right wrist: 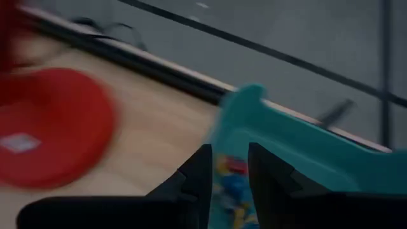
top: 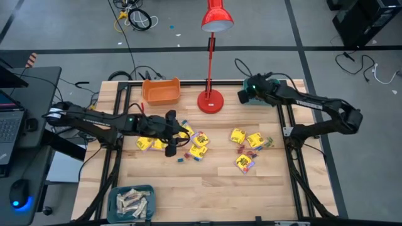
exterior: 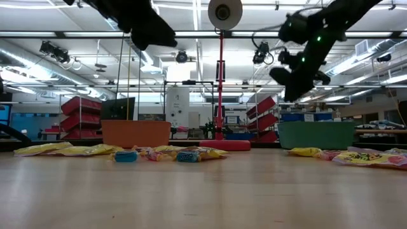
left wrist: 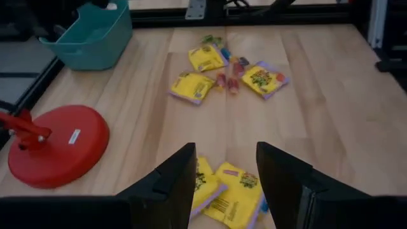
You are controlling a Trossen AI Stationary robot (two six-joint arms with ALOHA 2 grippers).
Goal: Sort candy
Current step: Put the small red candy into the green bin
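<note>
Candy lies in two loose groups on the wooden table: yellow packets and small pieces at the middle (top: 200,144) and more toward the right (top: 248,147). My left gripper (top: 179,133) hangs open above the middle group, with yellow packets (left wrist: 222,191) showing below its fingers. At the table's far right, my right gripper (top: 244,95) is open and slants down over a teal bin (right wrist: 305,152) that has coloured candy (right wrist: 232,181) in it. Nothing sits between its fingers.
An orange bin (top: 161,91) stands at the far left-centre. The red lamp's base (top: 210,100) sits between the two far bins, with its pole rising above it. A second teal bin (top: 132,202) holding pale bars is at the near left. Bare wood spans the near middle and right.
</note>
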